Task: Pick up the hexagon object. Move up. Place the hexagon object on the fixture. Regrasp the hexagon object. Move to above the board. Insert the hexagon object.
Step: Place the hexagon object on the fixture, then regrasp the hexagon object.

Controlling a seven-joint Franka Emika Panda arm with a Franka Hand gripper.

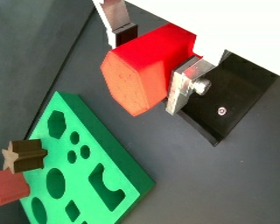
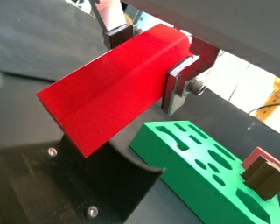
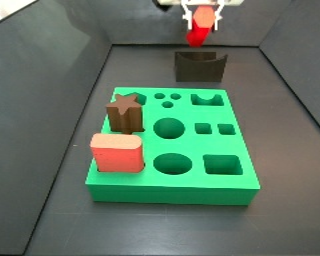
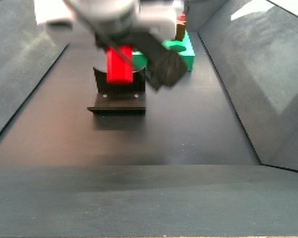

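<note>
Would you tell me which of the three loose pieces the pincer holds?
The bright red hexagon object, clamped in the pincer above the fixture; the other two stand on the board.

Gripper [image 3: 200, 14] at the far end, raised, pointing down; silver fingers [image 1: 182, 83] closed on the hexagon object [image 1: 143, 70] (seen in both wrist views).
</note>
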